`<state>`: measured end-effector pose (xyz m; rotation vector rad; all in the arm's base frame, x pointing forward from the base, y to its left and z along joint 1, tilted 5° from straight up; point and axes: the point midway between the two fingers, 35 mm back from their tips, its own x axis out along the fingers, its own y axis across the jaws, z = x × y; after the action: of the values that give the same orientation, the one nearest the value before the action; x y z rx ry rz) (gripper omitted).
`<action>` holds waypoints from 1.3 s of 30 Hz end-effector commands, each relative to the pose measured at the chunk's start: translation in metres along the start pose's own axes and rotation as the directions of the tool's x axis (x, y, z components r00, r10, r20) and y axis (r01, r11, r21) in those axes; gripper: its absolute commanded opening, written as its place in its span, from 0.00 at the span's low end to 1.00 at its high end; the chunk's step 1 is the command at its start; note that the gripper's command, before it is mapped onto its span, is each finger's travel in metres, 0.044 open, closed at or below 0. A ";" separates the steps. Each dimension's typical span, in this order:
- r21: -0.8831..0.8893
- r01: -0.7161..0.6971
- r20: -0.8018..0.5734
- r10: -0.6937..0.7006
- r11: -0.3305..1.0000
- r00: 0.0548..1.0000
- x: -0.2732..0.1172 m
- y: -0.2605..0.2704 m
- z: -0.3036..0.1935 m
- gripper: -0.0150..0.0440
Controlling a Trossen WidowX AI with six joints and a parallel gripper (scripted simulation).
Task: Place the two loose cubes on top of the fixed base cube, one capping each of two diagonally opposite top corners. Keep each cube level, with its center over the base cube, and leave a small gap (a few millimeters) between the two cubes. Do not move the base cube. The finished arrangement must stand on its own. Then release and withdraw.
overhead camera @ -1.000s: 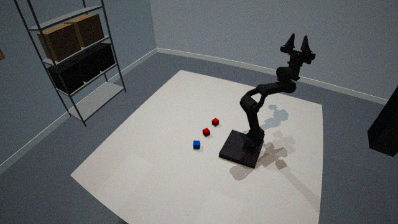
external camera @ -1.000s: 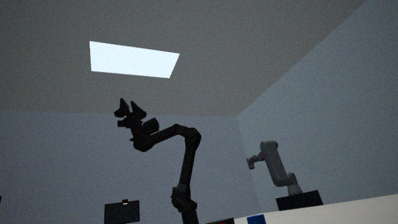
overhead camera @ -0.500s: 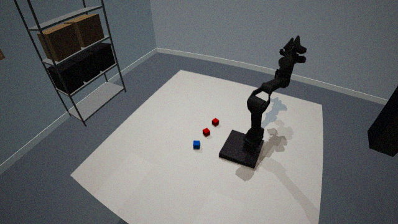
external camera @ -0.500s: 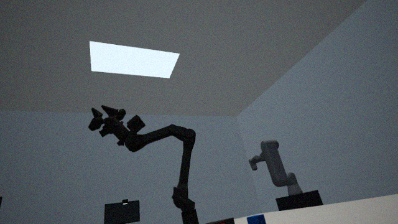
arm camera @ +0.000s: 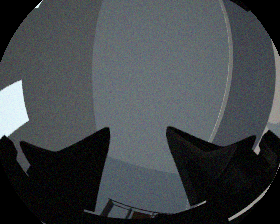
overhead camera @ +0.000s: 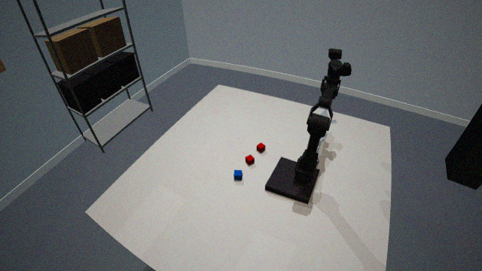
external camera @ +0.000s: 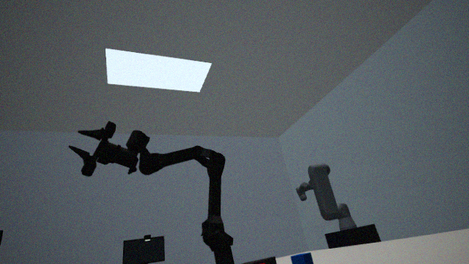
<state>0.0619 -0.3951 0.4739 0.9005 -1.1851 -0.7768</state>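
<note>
Three small cubes sit apart in a loose diagonal line on a pale, square-cornered mat (overhead camera: pixel 181 173), waiting for a WidowX arm (overhead camera: pixel 318 126) (external camera: pixel 215 191) that reaches high and away from them. The blue cube (overhead camera: pixel 238 175) (external camera: pixel 303 258) lies at one end of the row, the middle red cube (overhead camera: pixel 250 159) just beyond it and the far red cube (overhead camera: pixel 260 147) at the other end. The odd color suggests that blue is the fixed base and the two reds are the loose pieces, set separately so that the fingers can get around each; the stacking appears not yet begun. The gripper (external camera: pixel 73 139) (arm camera: pixel 138 131) holds nothing, its fingers parted, and points off toward the wall, with no cube in the wrist view. Its raised pose keeps the fingers well clear of the cubes but gives no line for a grasp; the next move likely calls for swinging around and tipping the fingers down over a red cube. The cubes look smooth, flat-faced and sharp-edged, the fingers dark, tapering wedges. The arm rises from a dark, slab-like base plate (overhead camera: pixel 276 184), beside the row. Level faces should help the reds rest steadily, though a corner perch leaves little room for error.
</note>
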 end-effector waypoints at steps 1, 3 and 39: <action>-0.142 0.091 -0.061 -0.100 0.986 0.993 0.005 -0.022 -0.029 0.70; -0.236 0.137 -0.105 -0.165 0.962 0.981 0.006 -0.037 -0.048 0.70; -0.056 -0.997 -0.454 -0.891 0.059 -0.027 -0.237 -0.170 -0.324 0.70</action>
<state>0.3204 -0.2265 0.1872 -0.3263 1.0903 -0.2278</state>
